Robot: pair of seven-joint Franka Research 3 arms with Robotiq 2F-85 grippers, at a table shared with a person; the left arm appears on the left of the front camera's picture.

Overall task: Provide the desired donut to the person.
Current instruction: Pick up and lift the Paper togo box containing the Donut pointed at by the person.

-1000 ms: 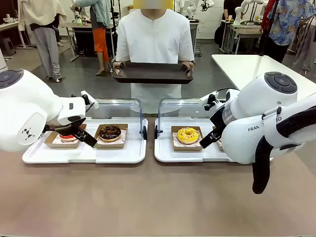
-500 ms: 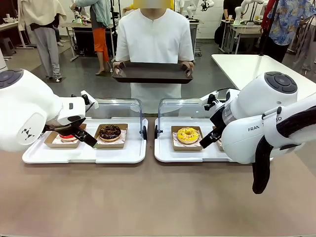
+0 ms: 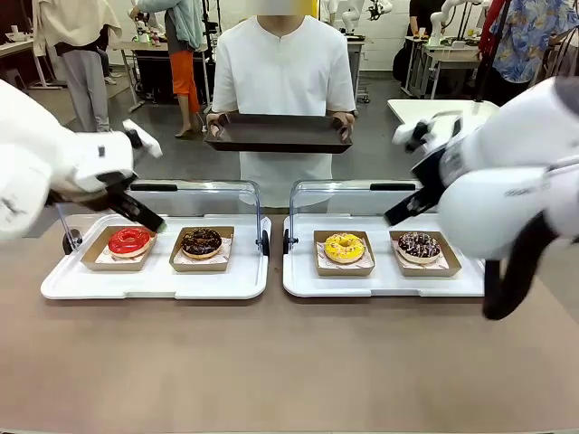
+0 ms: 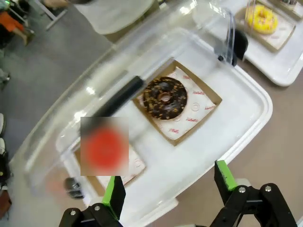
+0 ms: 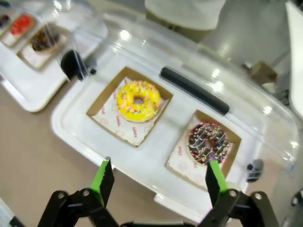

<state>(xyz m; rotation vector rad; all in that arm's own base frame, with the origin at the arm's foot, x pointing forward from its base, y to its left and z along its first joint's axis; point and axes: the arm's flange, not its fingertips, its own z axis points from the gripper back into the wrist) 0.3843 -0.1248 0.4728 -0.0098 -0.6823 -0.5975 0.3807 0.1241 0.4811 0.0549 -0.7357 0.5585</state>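
The person (image 3: 282, 72) stands at the far side holding a dark tray (image 3: 279, 134) with both hands. Four donuts lie in cardboard boxes: a red donut (image 3: 129, 240) (image 4: 104, 146), a chocolate donut (image 3: 201, 241) (image 4: 164, 97), a yellow donut (image 3: 344, 247) (image 5: 138, 100) and a dark sprinkled donut (image 3: 419, 246) (image 5: 208, 142). My left gripper (image 3: 149, 220) (image 4: 169, 187) hovers open above the left pair, nothing between its green pads. High over the right pair my right gripper (image 3: 395, 217) (image 5: 159, 178) is also open and holds nothing.
Each pair of boxes rests on a white tray, the left tray (image 3: 154, 285) and the right tray (image 3: 380, 285). Their clear hinged lids (image 3: 208, 194) (image 3: 348, 194) stand open at the back, with black handles (image 4: 120, 97) (image 5: 194, 90). Brown tabletop (image 3: 289, 362) lies in front. Other people stand farther back.
Both arms have lifted up and outward from the trays. The red donut and the sprinkled donut, covered by the arms before, now show fully. Both grippers stay open.
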